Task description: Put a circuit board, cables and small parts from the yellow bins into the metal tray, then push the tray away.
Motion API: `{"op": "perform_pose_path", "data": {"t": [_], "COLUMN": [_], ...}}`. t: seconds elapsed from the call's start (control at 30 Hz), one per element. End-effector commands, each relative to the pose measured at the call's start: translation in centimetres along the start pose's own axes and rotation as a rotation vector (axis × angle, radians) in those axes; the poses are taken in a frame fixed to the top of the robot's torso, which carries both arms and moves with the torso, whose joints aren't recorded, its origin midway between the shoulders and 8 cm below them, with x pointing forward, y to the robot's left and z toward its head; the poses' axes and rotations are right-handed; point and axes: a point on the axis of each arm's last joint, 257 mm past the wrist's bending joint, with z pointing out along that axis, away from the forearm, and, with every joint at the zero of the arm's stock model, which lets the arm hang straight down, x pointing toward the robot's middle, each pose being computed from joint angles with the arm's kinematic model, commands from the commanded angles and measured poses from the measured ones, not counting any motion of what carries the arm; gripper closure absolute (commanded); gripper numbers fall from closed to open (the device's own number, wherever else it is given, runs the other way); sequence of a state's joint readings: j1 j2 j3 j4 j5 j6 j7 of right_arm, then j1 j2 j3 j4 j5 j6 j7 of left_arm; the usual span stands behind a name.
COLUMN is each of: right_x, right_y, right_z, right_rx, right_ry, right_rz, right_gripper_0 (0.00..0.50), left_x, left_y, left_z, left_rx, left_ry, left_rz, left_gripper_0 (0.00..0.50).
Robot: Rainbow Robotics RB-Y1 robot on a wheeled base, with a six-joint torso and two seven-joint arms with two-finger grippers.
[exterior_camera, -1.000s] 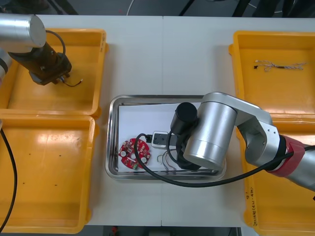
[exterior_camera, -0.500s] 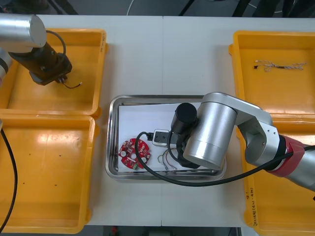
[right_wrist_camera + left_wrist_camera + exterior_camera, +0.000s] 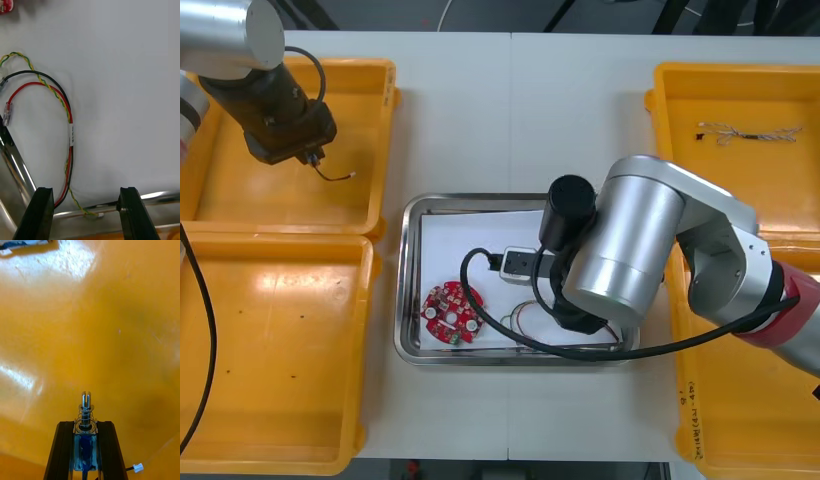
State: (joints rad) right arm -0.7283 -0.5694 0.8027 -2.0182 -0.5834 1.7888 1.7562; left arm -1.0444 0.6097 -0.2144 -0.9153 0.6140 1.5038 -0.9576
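My left gripper [image 3: 85, 450] is shut on a small metal part [image 3: 86, 416], a blue body with a spring and pin, above the floor of the far left yellow bin [image 3: 370, 120]. In the front view this gripper [image 3: 310, 155] hangs over that bin, and the part's thin wire [image 3: 335, 176] dangles below it. My right gripper [image 3: 87, 213] stands open low over the metal tray [image 3: 410, 215], with nothing between its fingers. The red and yellow cable [image 3: 69, 127] lies loose on the tray's white inside beside one finger [image 3: 43, 212]. A round red circuit board [image 3: 452, 312] lies in the tray.
My right arm [image 3: 620, 260] covers the tray's right half, its own black cable [image 3: 480, 300] looping across the tray. A twisted cable [image 3: 745, 133] lies in the far right bin [image 3: 660, 120]. The near left bin [image 3: 275, 350] and near right bin [image 3: 740, 420] flank the tray.
The right gripper has opened and let the red and yellow cable go in the tray, and the arm shifted right. The left gripper kept hold of the small metal part and rose slightly.
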Motion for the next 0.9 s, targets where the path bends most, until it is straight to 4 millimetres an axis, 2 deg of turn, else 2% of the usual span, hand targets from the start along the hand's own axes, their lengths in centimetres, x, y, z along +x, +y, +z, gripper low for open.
{"op": "perform_pose_path", "data": {"t": [0.03, 0.13, 0.33, 0.6, 0.77, 0.9], "right_x": [-1.8, -1.1, -1.3, 1.7, 3.0, 4.1], "right_y": [-2.3, -3.1, -6.3, -10.2, -13.1, -15.1], "right_z": [-4.7, -6.1, -9.2, -12.8, -14.9, -16.3], "right_rx": [0.029, 0.019, 0.033, 0.037, 0.103, 0.164], "right_ry": [-0.063, -0.05, -0.116, -0.17, -0.188, -0.178], "right_rz": [0.052, 0.069, 0.138, 0.252, 0.3, 0.328], "right_gripper_0": [0.0, 0.0, 0.0, 0.0, 0.0, 0.0], "left_x": [-2.0, -1.1, 0.8, 4.6, 7.0, 8.9], "left_y": [-0.7, -0.3, -0.1, -1.9, -2.9, -4.8], "left_z": [-4.7, -5.2, -6.5, -8.9, -10.1, -10.9], "left_rx": [0.016, 0.015, 0.001, 0.032, 0.054, 0.092], "left_ry": [-0.062, -0.056, -0.057, -0.041, -0.032, -0.029], "left_rz": [0.096, 0.1, 0.085, 0.061, 0.083, 0.133], "left_gripper_0": [0.5, 0.5, 0.5, 0.5, 0.5, 0.5]}}
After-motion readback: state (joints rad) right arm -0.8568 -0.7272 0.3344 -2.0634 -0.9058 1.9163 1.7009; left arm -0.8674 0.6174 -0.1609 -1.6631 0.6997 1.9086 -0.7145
